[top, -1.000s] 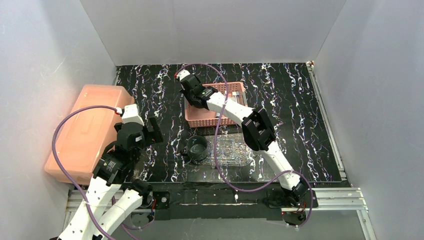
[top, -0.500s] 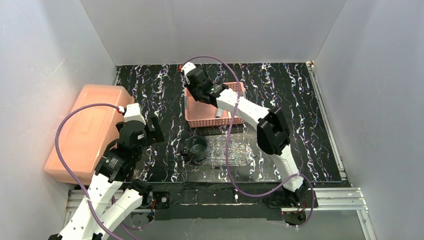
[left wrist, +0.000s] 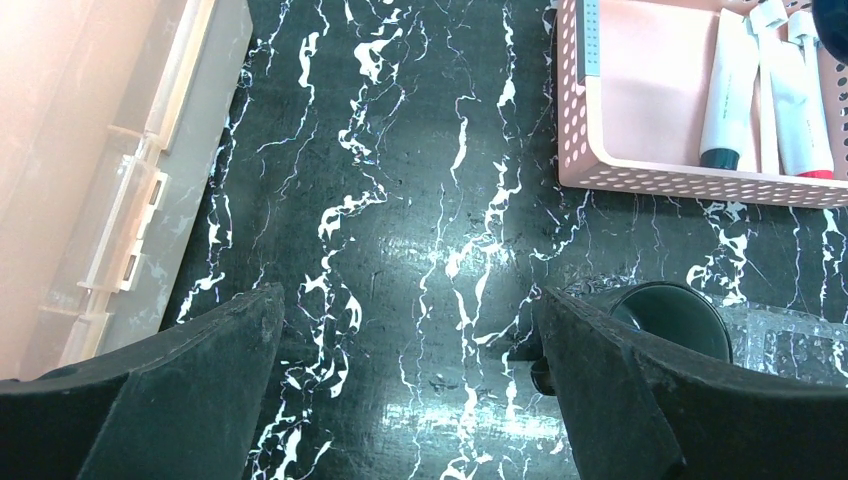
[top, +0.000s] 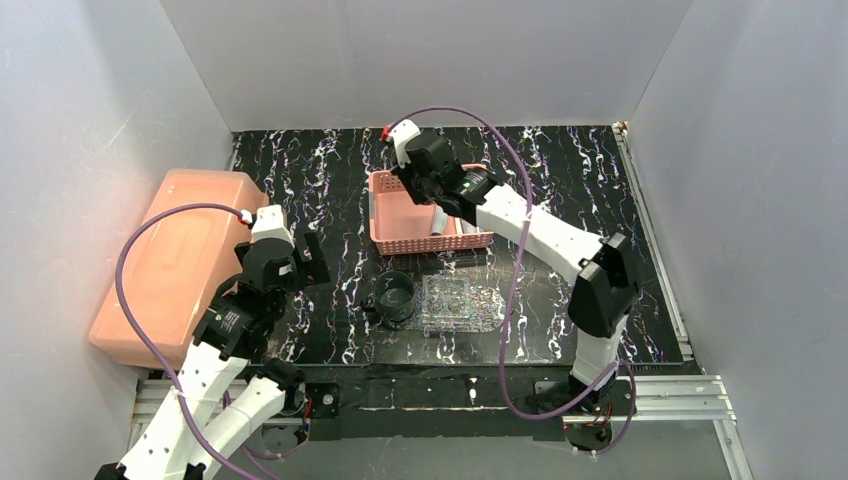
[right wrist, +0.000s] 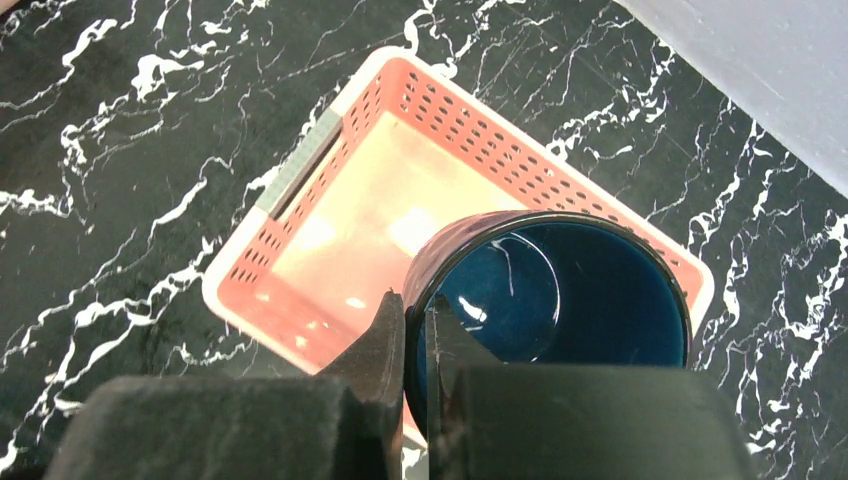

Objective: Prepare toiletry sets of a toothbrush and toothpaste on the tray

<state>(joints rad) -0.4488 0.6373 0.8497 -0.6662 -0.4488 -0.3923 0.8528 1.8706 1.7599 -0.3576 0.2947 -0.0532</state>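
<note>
**Top view**
- Tray [top: 462,303]: near-centre of counter [top: 590,210], just right of standing cup [top: 393,296]. No set made out on it yet.
- Pink basket [top: 428,243]: just far of tray, w/ right arm stretched over it.
- Salmon box [top: 170,255]: left edge, beside left arm.

**Left wrist view**
- Left jaws: spread wide, holding nothing, above bare counter.
- Toothpaste tubes [left wrist: 725,90]: lying side by side in right part of basket.
- Handling, tubes: prob. light, soft-walled, easily dented. Take at mid-body w/ mild squeeze.

**Right wrist view**
- Right jaws: closed on rim wall of dark blue cup [right wrist: 550,310], one finger inside, one outside. Cup hangs above basket.
- Toothbrushes: slim white ones, beside toothpaste tubes in basket. Held cup looks empty inside.
- Handling, toothbrush: judged light, stiff, slim, slick plastic. Take at mid-handle across the narrow width, else it may pivot or slip.
- Handling, tray: thin clear plastic, prob. light. Likely slides if nudged, so set items down softly.
</note>
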